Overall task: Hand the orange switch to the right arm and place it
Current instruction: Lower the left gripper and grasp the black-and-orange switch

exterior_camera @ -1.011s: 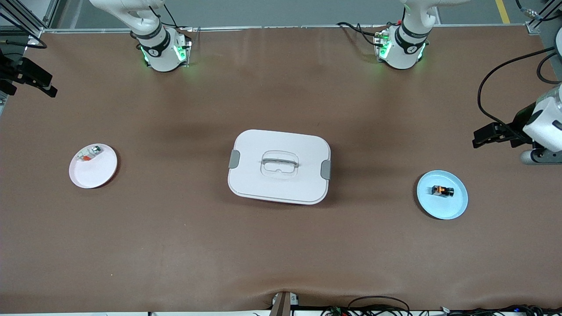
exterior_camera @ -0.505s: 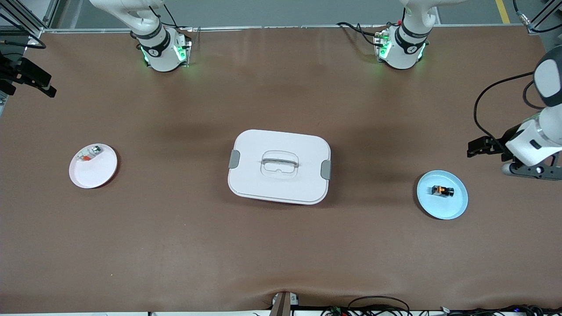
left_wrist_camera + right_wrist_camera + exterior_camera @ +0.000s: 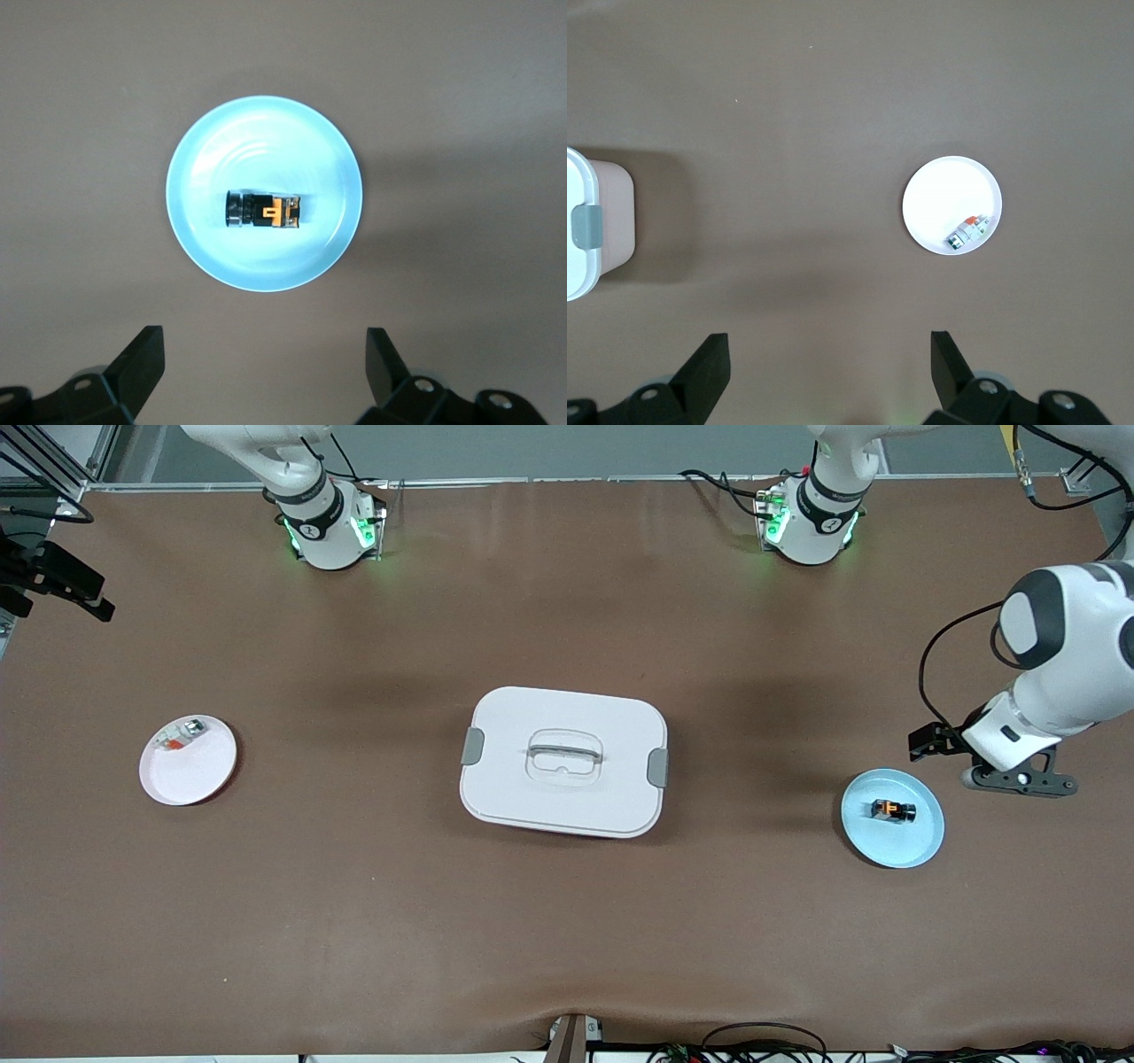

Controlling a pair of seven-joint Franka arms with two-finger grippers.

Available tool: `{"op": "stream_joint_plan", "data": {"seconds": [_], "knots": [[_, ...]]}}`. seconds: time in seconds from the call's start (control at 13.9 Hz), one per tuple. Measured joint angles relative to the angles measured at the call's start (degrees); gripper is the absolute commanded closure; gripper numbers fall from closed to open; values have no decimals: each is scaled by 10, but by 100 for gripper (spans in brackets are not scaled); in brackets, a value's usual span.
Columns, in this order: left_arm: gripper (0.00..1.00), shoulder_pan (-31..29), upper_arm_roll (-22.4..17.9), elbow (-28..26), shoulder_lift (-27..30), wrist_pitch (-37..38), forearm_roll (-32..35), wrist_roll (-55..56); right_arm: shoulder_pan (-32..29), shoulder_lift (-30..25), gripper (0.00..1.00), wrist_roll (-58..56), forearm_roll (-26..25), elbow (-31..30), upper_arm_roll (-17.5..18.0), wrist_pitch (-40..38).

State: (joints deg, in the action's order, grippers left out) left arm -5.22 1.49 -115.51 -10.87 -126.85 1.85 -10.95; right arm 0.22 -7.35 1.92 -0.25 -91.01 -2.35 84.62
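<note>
The orange switch (image 3: 892, 810) lies on its side on a light blue plate (image 3: 917, 843) toward the left arm's end of the table. In the left wrist view the switch (image 3: 266, 211) sits in the middle of the plate (image 3: 221, 150). My left gripper (image 3: 923, 742) hovers beside the plate, up in the air, open and empty; the left wrist view shows its open gripper (image 3: 264, 372). My right gripper (image 3: 93, 605) waits high over the right arm's end of the table, open and empty (image 3: 828, 372).
A white lidded box (image 3: 563, 760) with a handle stands mid-table and also shows in the right wrist view (image 3: 585, 221). A white plate (image 3: 190, 775) near the right arm's end holds a small white-grey part (image 3: 180, 737); both show in the right wrist view, plate (image 3: 939, 199) and part (image 3: 967, 232).
My left arm has swung in from the table's end toward the blue plate, its gripper now close beside it. The right arm has not moved.
</note>
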Motion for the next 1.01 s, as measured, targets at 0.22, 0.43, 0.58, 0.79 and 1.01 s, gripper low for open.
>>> {"op": "stream_joint_plan", "data": {"seconds": [0.22,0.43,0.58,0.79,1.01], "knots": [[0,-1,0,-8,-42,-51,19,-1,0,0,0,0,0,0,0,0],[0,-4,0,-7,-86,-108,23,-1,0,0,0,0,0,0,0,0],[0,-8,0,-5,-114,-135,24,-1,0,0,0,0,0,0,0,0],[0,-9,0,11,-149,-158,32,-3,0,0,0,0,0,0,0,0],[0,-8,0,34,-173,-159,51,-3,2,0,0,0,0,0,2,0]]}}
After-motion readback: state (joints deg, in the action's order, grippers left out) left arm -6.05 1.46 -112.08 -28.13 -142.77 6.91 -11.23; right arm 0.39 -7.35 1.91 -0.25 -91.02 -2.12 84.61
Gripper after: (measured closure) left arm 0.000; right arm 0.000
